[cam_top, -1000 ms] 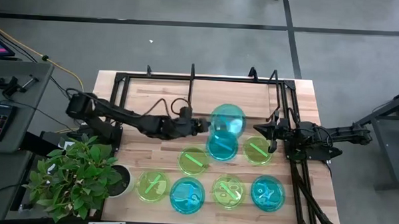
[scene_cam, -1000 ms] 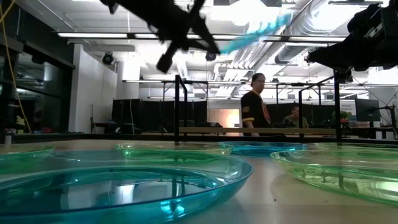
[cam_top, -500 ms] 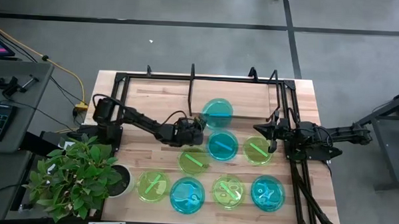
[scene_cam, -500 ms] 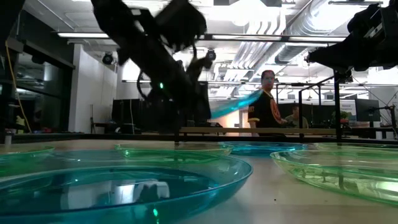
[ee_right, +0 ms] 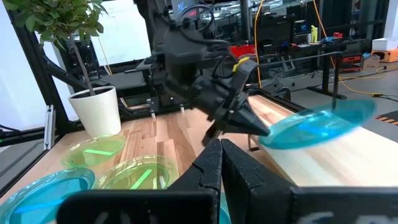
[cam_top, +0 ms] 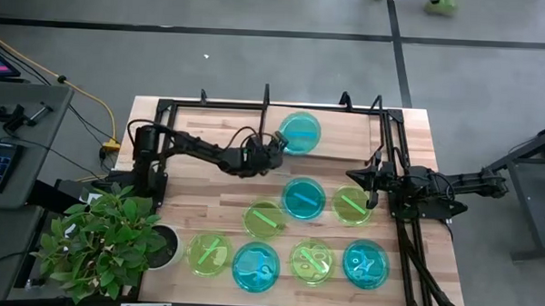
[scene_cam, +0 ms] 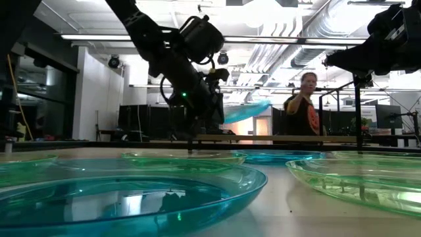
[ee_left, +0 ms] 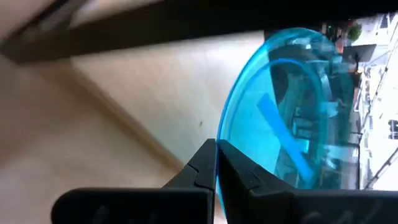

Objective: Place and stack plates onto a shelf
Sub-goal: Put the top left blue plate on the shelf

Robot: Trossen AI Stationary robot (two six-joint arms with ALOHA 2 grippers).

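Observation:
My left gripper (cam_top: 275, 146) is shut on a cyan plate (cam_top: 299, 133) and holds it over the far middle of the table, inside the black rod frame of the shelf (cam_top: 221, 104). In the low view the plate (scene_cam: 247, 111) hangs above the shelf's wood board (scene_cam: 276, 138). Several other cyan and green plates lie flat on the near half of the table, among them a cyan one (cam_top: 304, 198) and a green one (cam_top: 264, 218). My right gripper (cam_top: 371, 185) is shut on nothing and hovers at the table's right. My left gripper pinches the plate's rim (ee_left: 219, 147) between its two fingers, on the side of the plate toward the table's left. The fingers come from the left, slanting down. The plate (ee_right: 317, 127) sticks out beyond the fingertips, tilted, clear of the wood.
A potted plant (cam_top: 106, 238) stands at the near left corner. Upright black posts (cam_top: 264, 96) and a rod (ee_left: 155, 28) of the shelf stand close to the held plate. A person (scene_cam: 304, 108) is in the room beyond the table.
My left gripper has gone toward the table's far edge and down with the cyan plate, rolling its wrist. The plate has left its place above the middle cyan plate, now hangs lower inside the shelf frame, and is tilted less steeply.

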